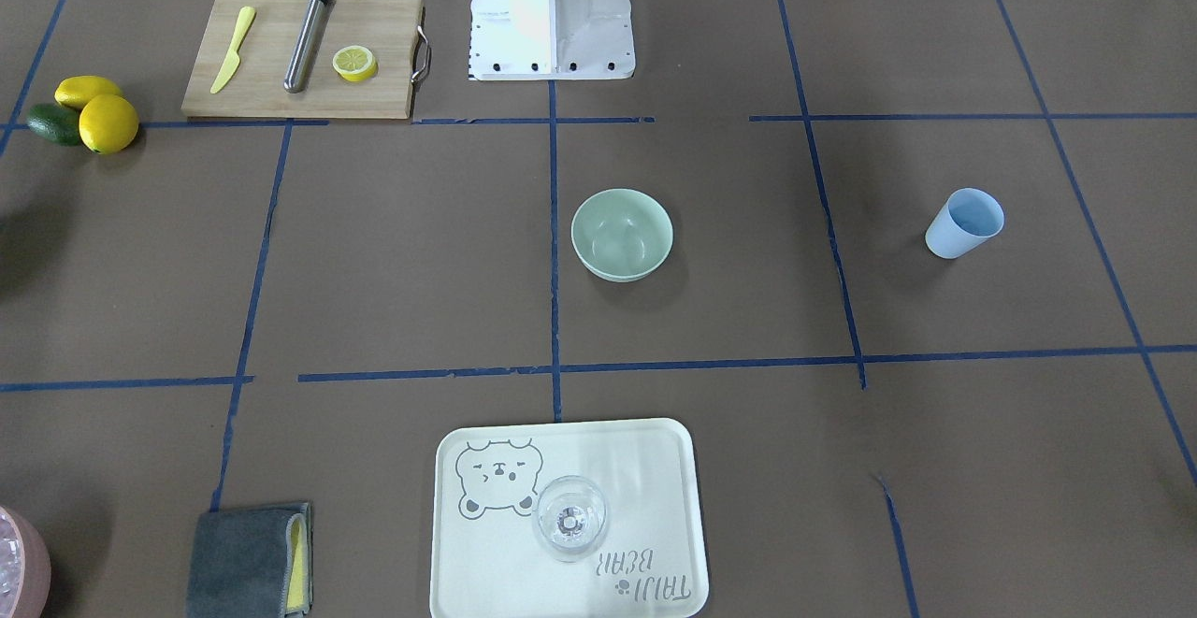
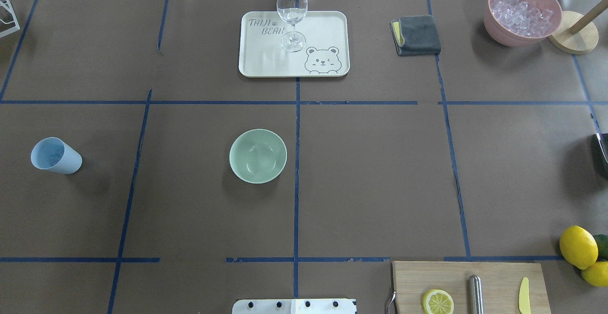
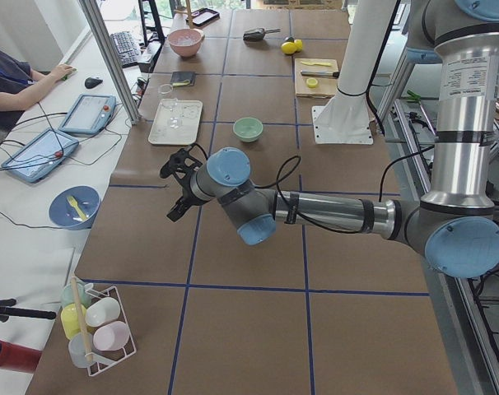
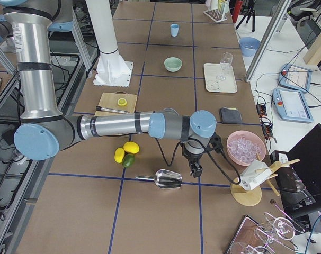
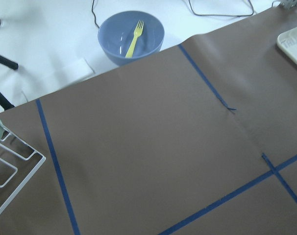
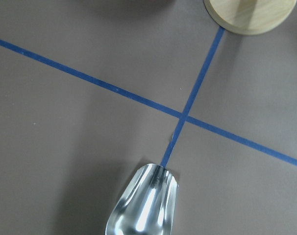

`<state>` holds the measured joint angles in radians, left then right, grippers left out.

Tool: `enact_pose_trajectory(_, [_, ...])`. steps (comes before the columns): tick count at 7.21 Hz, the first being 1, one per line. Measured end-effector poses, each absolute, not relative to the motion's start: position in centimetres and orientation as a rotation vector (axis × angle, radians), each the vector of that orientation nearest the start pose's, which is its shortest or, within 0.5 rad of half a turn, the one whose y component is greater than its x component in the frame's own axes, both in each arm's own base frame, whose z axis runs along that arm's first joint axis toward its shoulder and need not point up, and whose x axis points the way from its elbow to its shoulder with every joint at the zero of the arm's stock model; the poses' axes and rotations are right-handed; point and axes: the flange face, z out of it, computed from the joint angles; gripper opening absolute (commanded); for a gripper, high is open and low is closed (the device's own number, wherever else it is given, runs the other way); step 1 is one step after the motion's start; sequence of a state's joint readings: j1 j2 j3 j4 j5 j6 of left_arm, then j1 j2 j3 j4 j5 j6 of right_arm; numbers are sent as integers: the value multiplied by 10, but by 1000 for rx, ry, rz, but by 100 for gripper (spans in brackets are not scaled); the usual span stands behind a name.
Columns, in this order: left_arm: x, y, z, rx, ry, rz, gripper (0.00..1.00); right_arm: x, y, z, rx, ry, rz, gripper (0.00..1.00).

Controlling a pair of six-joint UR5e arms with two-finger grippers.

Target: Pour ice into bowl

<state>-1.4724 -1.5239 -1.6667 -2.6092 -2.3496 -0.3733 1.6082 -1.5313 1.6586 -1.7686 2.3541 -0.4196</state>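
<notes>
Frankly, both jaws are wide open, left jaws above table, right jaws near scoop

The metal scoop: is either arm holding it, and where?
No. The scoop lies on the table, apart from the right tool; the left tool looks empty.

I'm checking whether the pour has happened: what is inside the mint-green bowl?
Nothing: the mint-green bowl shows a bare, smooth inside, wholly uncovered. The ice lies heaped in the pink container, whose bottom it hides.
</notes>
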Motion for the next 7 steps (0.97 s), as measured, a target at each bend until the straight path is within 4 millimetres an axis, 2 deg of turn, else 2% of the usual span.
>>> enact_pose_trajectory(1, [10, -468, 515, 875, 949, 139, 100, 86, -476, 625, 89, -786, -291, 100])
enact_pose_trajectory(3, [74, -441, 527, 945, 941, 13, 100, 88, -449, 622, 63, -787, -212, 100])
enact_pose_trajectory(6, [121, -385, 556, 1036, 891, -109, 100, 87, -436, 624, 70, -784, -197, 100])
enact_pose_trajectory(7, [143, -369, 561, 1050, 888, -154, 100, 87, -433, 628, 79, -783, -200, 100])
